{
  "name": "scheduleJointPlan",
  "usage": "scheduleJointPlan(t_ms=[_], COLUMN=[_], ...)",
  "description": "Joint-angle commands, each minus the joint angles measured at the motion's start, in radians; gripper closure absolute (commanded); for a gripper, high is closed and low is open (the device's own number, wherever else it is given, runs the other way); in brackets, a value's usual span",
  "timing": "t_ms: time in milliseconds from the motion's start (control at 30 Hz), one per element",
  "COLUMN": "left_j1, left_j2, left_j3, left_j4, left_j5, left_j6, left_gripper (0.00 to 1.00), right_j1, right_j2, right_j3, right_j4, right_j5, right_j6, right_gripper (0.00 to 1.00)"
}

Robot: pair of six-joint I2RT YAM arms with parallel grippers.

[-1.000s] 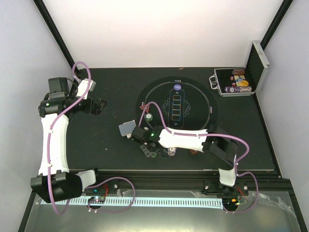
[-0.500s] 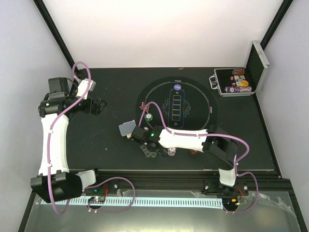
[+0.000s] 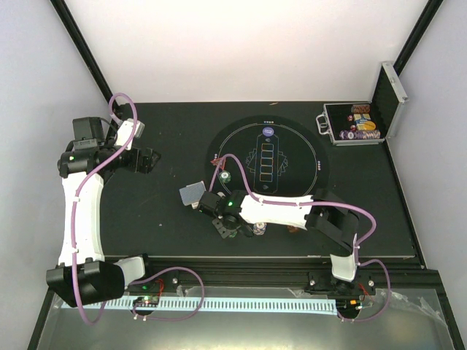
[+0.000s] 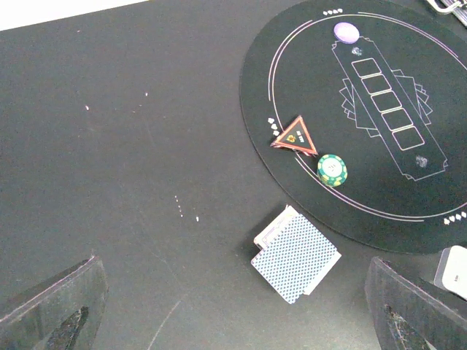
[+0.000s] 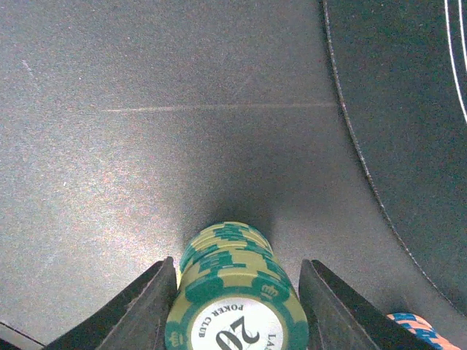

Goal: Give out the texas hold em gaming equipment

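while open, case [image 3: 392,93] with coloured chips [image 3: 363,125]

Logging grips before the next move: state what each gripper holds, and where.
Right gripper clamps the green chip stack by its opposite sides. Left gripper is open, holding nothing.

Table [image 3: 160,131]: round mat [image 3: 306,146], card deck [image 3: 192,193], green chip stack [image 5: 233,292], case [image 3: 392,95].
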Motion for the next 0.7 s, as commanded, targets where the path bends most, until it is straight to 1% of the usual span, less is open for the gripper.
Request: scheduleJointPlan(t_ms=[0,133,200,267,333,400,433,667], left_j1=[0.008,0.008,0.008,0.007,0.007,0.008,0.008,0.007], left_j2=[-0.019,-0.019,-0.019,-0.019,-0.019,-0.018,-0.019,-0.017], left_j3=[0.042,0.043,0.043,0.044,0.045,0.046,0.046,0.044], left_j4=[0.004,0.004,0.005,0.006,0.006,0.006,0.006,0.004], left_j5=[0.008,0.008,0.009,0.009,0.007,0.01,0.009,0.012], left_j6=[0.002,0.002,0.002,0.002,0.002,0.002,0.003,0.005], left_gripper=[0.01,0.01,0.01,0.01,0.01,0.01,0.01,0.01], right_j1=[0.001,0.003,0.002,0.001,0.002,0.002,0.003,0.002], right_j2=[0.014,0.019,0.015,0.012,0.01,0.004,-0.001,-0.034], right_j3=[-0.014,-0.016,-0.017,-0.017,-0.014,-0.011,-0.008,0.035], right_j4=[0.006,0.005,0.007,0.007,0.005,0.002,-0.002,-0.041], right_j5=[0.028,0.03,0.027,0.029,0.033,0.036,0.037,0.036], right_j6=[-0.003,-0.001,0.0,0.0,0.002,0.004,0.004,-0.004], right_gripper=[0.51,0.51,0.55,0.6,0.7,0.82,0.85,0.89])
